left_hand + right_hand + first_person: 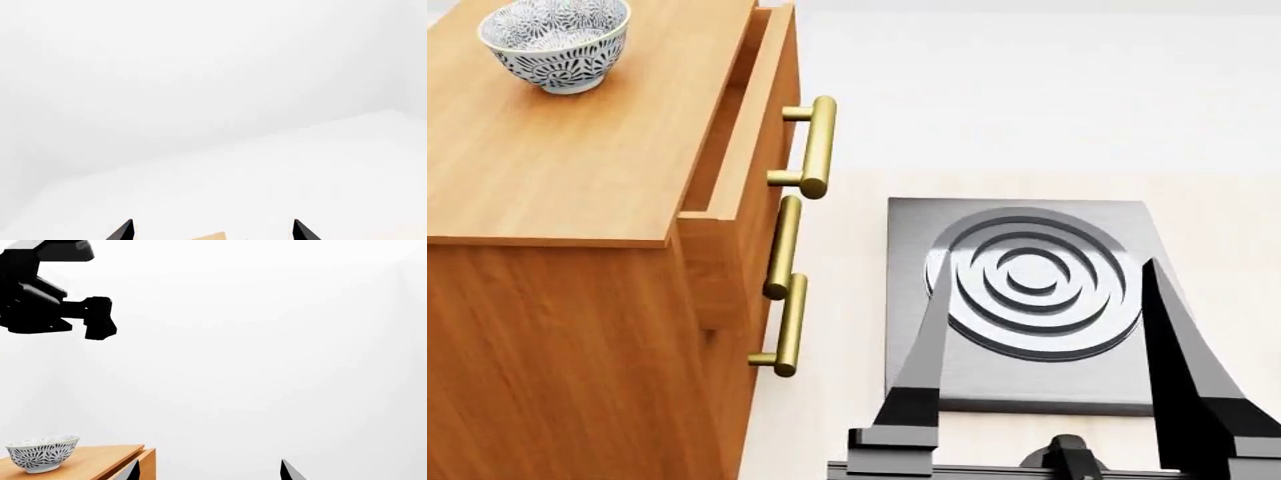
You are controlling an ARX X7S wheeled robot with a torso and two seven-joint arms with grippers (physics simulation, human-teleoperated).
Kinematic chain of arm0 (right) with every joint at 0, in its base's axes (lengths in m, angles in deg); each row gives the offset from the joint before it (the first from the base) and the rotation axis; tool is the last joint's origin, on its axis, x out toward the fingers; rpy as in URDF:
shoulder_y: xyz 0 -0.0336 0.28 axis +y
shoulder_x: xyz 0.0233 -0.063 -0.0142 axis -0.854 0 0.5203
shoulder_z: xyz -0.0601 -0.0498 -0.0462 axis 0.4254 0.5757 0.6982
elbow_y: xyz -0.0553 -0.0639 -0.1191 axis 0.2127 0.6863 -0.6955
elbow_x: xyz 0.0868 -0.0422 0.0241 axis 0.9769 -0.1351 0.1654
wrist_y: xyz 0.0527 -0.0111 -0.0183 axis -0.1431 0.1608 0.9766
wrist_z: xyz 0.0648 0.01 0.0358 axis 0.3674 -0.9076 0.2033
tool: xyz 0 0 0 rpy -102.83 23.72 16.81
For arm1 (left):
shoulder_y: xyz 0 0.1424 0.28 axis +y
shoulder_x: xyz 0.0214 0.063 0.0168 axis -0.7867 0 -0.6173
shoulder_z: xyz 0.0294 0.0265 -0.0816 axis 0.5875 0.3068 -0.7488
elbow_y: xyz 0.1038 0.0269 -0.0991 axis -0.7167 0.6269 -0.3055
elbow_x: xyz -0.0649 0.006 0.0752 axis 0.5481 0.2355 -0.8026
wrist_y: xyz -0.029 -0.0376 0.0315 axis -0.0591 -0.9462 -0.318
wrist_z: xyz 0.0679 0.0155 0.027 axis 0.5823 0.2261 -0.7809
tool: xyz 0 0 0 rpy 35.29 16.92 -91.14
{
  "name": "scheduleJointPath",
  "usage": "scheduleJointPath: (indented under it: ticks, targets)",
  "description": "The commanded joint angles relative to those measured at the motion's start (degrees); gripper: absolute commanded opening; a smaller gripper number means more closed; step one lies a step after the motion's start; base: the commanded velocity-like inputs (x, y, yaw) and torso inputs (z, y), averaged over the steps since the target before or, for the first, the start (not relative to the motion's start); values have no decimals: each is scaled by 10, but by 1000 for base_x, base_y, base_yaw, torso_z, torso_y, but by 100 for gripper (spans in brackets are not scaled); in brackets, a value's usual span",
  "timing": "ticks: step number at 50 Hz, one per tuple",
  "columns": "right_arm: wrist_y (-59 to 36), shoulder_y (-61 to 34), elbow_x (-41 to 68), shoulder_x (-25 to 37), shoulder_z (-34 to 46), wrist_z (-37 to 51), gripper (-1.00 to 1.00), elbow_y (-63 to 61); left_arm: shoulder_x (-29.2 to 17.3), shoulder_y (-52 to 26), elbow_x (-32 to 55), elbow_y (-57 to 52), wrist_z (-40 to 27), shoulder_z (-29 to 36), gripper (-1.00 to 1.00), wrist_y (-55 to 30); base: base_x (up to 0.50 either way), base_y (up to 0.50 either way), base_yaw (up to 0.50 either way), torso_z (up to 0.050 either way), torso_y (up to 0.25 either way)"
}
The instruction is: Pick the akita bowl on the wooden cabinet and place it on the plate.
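Observation:
The akita bowl [554, 40], white with a dense dark blue-grey pattern, stands upright on the far left of the wooden cabinet's [574, 160] top. The right wrist view shows the bowl [42, 452] on the cabinet [100, 460] edge, off to one side and well beyond my right gripper [210, 472]. That gripper is open with nothing between its tips. My left gripper [213, 232] is open too, facing a white wall, with only a sliver of tan wood between its tips. One gripper appears in the head view. The plate is out of view.
The cabinet's top drawer [747, 130] is pulled slightly out, with brass bar handles [814, 145] sticking out to the right. On the pale floor lies a grey square base with concentric rings [1034, 290]. A black robot part [53, 295] hangs high in the right wrist view.

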State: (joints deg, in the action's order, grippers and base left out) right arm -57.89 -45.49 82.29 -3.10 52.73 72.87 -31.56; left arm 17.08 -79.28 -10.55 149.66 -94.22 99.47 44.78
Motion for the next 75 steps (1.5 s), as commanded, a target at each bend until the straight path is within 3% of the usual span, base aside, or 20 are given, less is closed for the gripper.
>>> scheduleJointPath:
  ticks: [1, 5, 8, 11, 13, 18, 20, 23, 26, 31, 47, 60, 75]
  targets:
    - [5, -3, 4, 7, 5, 9, 100, -1, 8, -46, 165, 97, -9, 193, 100, 17, 0, 0, 0, 0, 0]
    - [10, -3, 8, 10, 4, 10, 100, 2, 7, -47, 101, 97, -26, 106, 100, -5, 0, 0, 0, 0, 0]
    - [13, -3, 8, 13, 6, 10, 100, 3, 6, -43, -2, 97, -48, -12, 100, -29, 0, 0, 0, 0, 0]
    - [16, -3, 9, 15, 7, 12, 100, 2, 8, -40, -94, 97, -34, -70, 100, -56, 0, 0, 0, 0, 0]
    - [17, -3, 10, 17, 8, 14, 100, 2, 5, -37, -167, 97, -71, -155, 100, -96, 0, 0, 0, 0, 0]
    - [19, -6, 9, 17, 15, 14, 100, 4, 1, -29, -317, 97, -76, -326, 100, -119, 0, 0, 0, 0, 0]
    - [22, -6, 9, 17, 16, 14, 100, 6, 2, -27, -370, 97, -64, -364, 100, -130, 0, 0, 0, 0, 0]
    - [24, -7, 8, 17, 20, 14, 100, 9, -5, -24, -402, 97, -72, -463, 100, -154, 0, 0, 0, 0, 0]
    - [24, -8, 8, 17, 22, 14, 100, 11, -7, -22, -441, 97, -79, -523, 100, -162, 0, 0, 0, 0, 0]
    - [27, -8, 10, 18, 24, 15, 100, 13, -12, -23, -483, 97, -74, -581, 100, -189, 0, 0, 0, 0, 0]
    - [27, -14, 10, 19, 35, 18, 100, 16, -23, -37, -526, 97, -127, -613, 100, -216, 0, 0, 0, 0, 0]
    - [29, -17, 10, 23, 41, 21, 100, 16, -17, -35, -531, 97, -104, -554, 100, -220, 0, 0, 0, 0, 0]
    - [34, -19, 9, 25, 47, 23, 100, 21, -19, -24, -527, 97, -99, -542, 100, -212, 0, 0, 0, 0, -43]
